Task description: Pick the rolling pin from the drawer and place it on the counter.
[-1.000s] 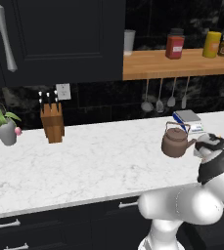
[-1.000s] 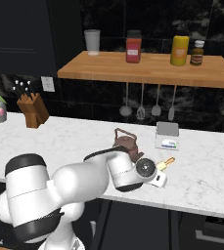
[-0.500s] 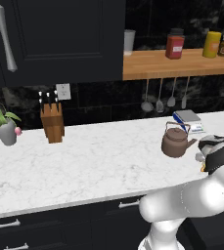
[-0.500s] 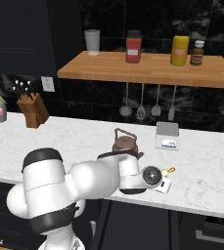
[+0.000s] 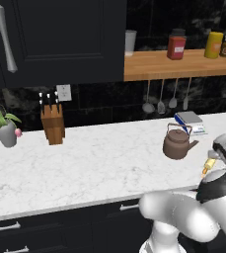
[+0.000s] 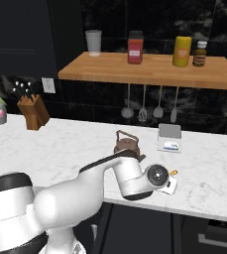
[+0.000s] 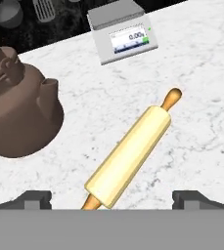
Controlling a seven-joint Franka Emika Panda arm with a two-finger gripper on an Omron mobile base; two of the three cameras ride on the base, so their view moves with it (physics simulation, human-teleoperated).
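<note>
You can see the rolling pin [image 7: 132, 153] lying flat on the white marble tabletop [image 7: 196, 73], set diagonally, one knob handle pointing toward the digital scale [image 7: 123, 36] at the far side. The brown kettle [image 7: 16, 117] sits just to its left, close but apart from it. The claw [image 7: 112, 199] stands wide open above the pin's near end: its two dark tips sit well out to either side of the pin and touch nothing, so it has hold of nothing.

From the right base camera you can spot the pin's orange-tan end [image 6: 174, 172] peeking past the wrist, near the tabletop's front edge and in front of the scale [image 6: 169, 138]. In the left base view a bit of yellow [image 5: 209, 165] shows right of the kettle [image 5: 177, 143].

Compared with half a second ago, the arm has swung farther right and the wrist has lifted slightly; the kettle and scale have kept their places.
</note>
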